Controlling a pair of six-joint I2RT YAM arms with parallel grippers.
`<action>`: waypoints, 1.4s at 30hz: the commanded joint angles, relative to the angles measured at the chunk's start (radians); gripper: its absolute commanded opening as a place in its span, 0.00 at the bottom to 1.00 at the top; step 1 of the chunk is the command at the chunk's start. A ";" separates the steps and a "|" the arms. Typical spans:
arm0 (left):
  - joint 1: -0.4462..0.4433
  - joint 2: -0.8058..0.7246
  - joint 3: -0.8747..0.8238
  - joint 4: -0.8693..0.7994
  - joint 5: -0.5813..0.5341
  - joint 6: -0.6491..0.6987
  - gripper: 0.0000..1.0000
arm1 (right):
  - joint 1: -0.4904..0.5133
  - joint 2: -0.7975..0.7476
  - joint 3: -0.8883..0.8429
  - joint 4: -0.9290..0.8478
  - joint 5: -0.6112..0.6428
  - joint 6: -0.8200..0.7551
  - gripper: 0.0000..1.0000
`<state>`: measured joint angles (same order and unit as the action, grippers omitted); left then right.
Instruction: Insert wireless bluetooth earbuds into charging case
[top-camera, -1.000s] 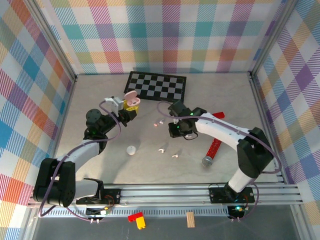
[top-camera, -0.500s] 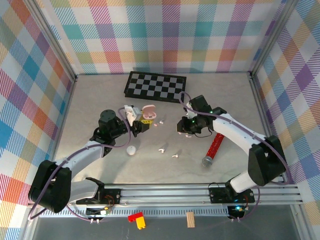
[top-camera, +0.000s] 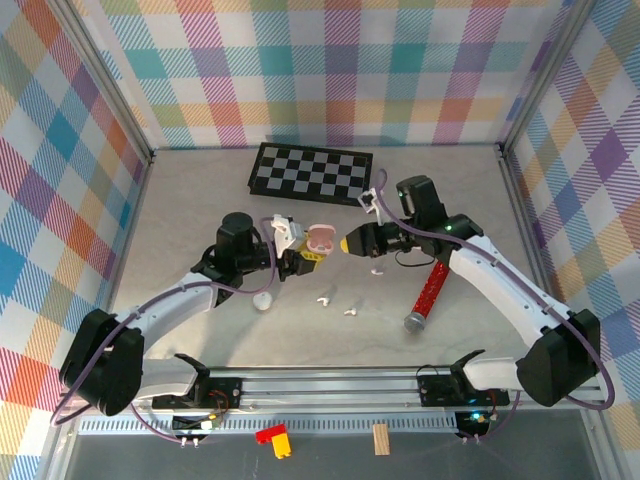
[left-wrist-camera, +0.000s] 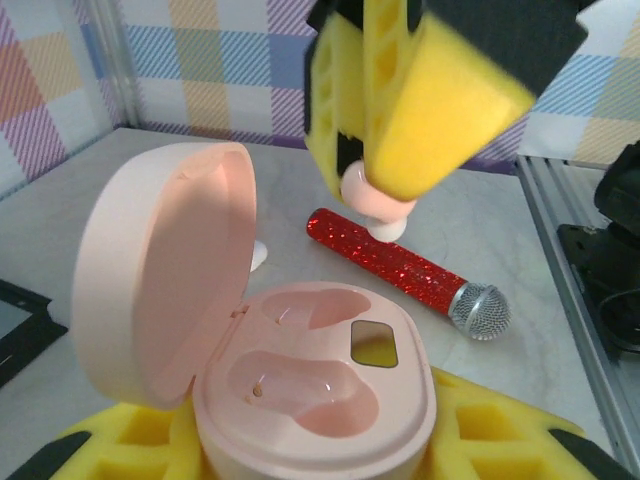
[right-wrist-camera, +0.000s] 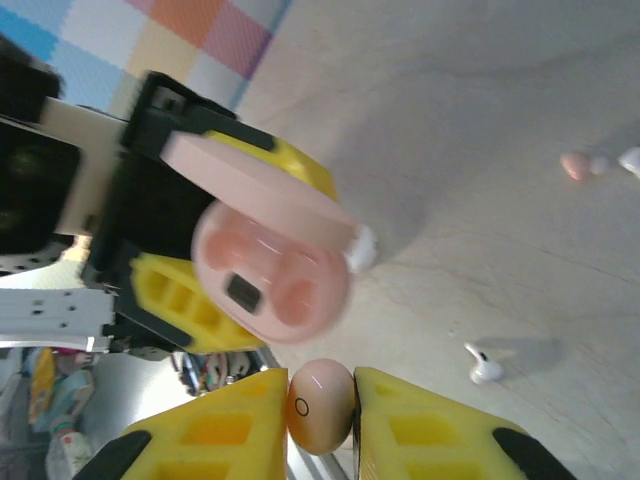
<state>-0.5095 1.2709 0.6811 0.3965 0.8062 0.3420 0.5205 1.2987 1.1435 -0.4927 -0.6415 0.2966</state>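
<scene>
— Both my arms have moved over the last second. The left one carried the pink charging case (top-camera: 320, 238) away from the checkerboard (top-camera: 312, 172) toward the middle of the table (top-camera: 200, 200), and the right one rose to face it.

— How do your jaws stand?

— My left jaws are clamped on the case's base. Its lid stands open and both wells are empty, as the left wrist view shows (left-wrist-camera: 310, 390). My right jaws are closed on a pink earbud (right-wrist-camera: 320, 405), pinched between the yellow pads.

— Where is that bud against the case?

— It hangs just above the case's far rim, close but apart from it, white tip pointing down (left-wrist-camera: 375, 200).

— And the others?

— Three white earbuds (top-camera: 324, 298) lie loose on the table in front of the case. A second pink bud (right-wrist-camera: 575, 165) lies on the table too. A closed white case (top-camera: 262, 301) sits near my left arm, and the red glitter microphone (top-camera: 428, 290) lies under my right arm.
</scene>
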 joint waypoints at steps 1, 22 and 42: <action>-0.019 0.012 0.042 -0.060 0.055 0.050 0.34 | 0.010 0.008 0.044 0.039 -0.101 -0.032 0.21; -0.035 0.032 0.080 -0.051 0.123 0.023 0.35 | 0.061 0.031 0.002 0.059 0.005 -0.063 0.20; -0.035 0.034 0.084 -0.004 0.130 -0.023 0.34 | 0.061 0.041 0.002 0.024 0.049 -0.104 0.26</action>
<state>-0.5346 1.3045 0.7338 0.3340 0.8715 0.3237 0.5797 1.3334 1.1534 -0.4587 -0.6193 0.2195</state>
